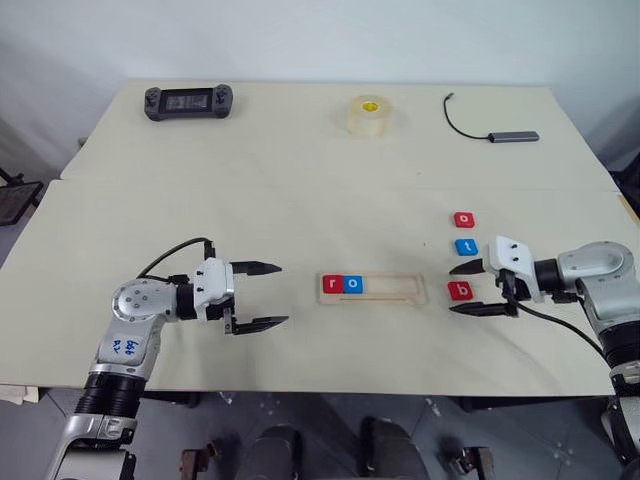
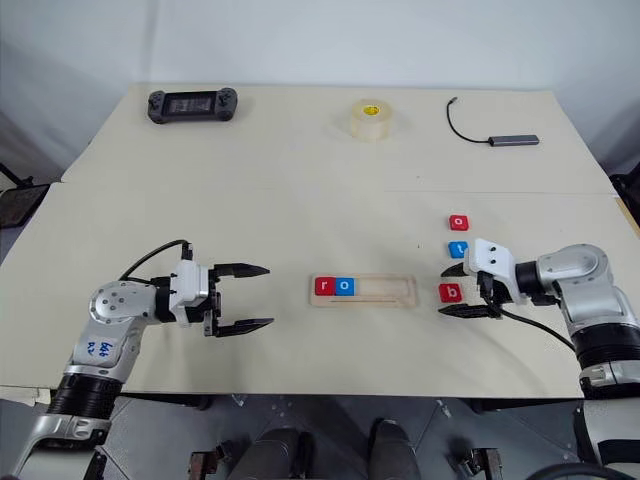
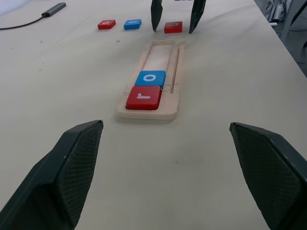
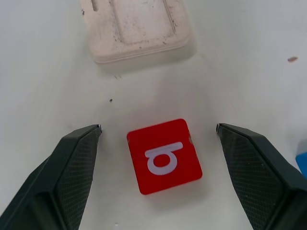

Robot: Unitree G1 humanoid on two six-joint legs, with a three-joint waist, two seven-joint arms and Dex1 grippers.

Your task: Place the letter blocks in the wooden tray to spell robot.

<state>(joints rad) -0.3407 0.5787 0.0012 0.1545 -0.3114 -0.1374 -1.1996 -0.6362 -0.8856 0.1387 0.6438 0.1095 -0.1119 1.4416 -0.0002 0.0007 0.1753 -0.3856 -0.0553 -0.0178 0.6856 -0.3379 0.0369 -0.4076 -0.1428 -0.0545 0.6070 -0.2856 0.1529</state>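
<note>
Currently: red "b" block [image 4: 164, 155] flat on the tabletop [image 1: 300, 180], squarely between the spread fingers of the right hand [image 1: 478, 289], untouched. Wooden tray [image 1: 395, 290] lies just beyond, long axis running crosswise toward the left hand [image 1: 258, 296], itself wide and empty. Tray holds "r" [image 1: 333, 284] and "o" [image 1: 353, 284]; third slot free. Right arm nearer.

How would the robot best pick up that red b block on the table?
Judging by its pose, pinch the red b block across two opposite side edges, coming down from above. It lies flat on the table with bare space around it, and the right tool already hangs open astride it.
</note>
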